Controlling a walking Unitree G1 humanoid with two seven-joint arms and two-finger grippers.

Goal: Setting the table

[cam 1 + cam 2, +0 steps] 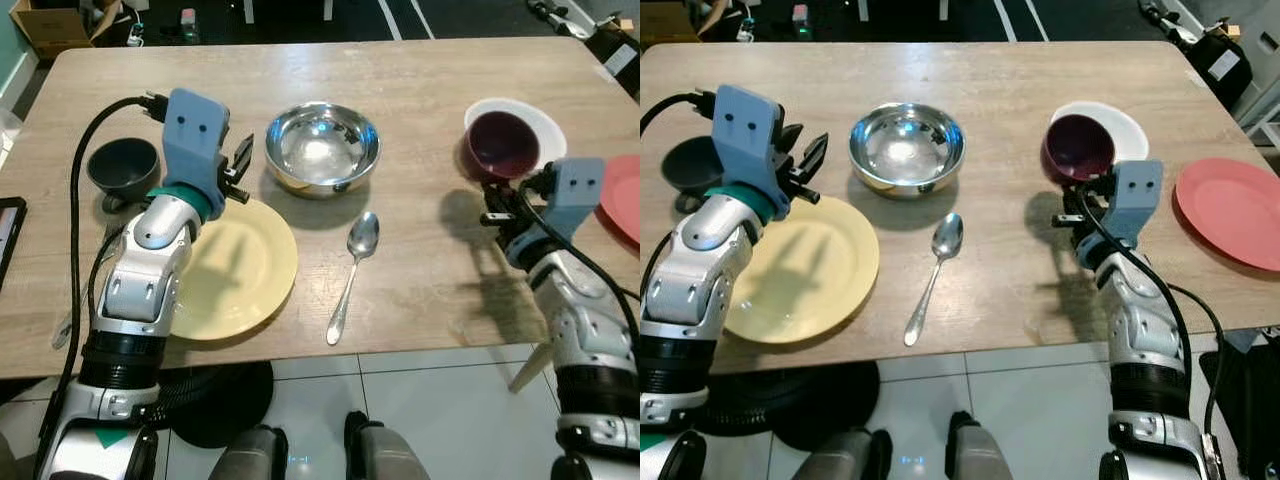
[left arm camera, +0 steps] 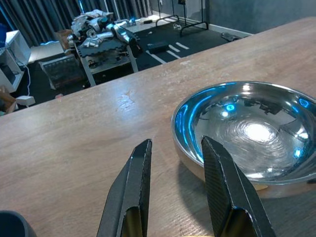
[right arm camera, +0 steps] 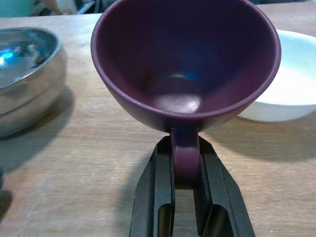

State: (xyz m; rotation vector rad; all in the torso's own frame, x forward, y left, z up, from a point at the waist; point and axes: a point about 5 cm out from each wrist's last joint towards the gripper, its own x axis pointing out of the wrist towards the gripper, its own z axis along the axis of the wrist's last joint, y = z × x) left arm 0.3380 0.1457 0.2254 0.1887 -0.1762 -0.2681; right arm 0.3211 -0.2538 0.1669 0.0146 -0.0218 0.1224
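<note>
Two arms reach over the wooden tabletop (image 1: 420,290). On it lie a yellow plate (image 1: 245,275) near the front edge, a red plate (image 1: 1230,210) at the right, a steel bowl (image 1: 322,148) in the middle, a white bowl (image 1: 1120,125) at the back right and a dark bowl (image 1: 122,168) at the left. The right claw (image 3: 186,190) is closed on the handle of the maroon cup (image 3: 185,64), which is just beside the white bowl. The left claw (image 2: 175,163) is a little apart, holding nothing, above the yellow plate and near the steel bowl. One spoon (image 1: 352,275) lies between the plates.
</note>
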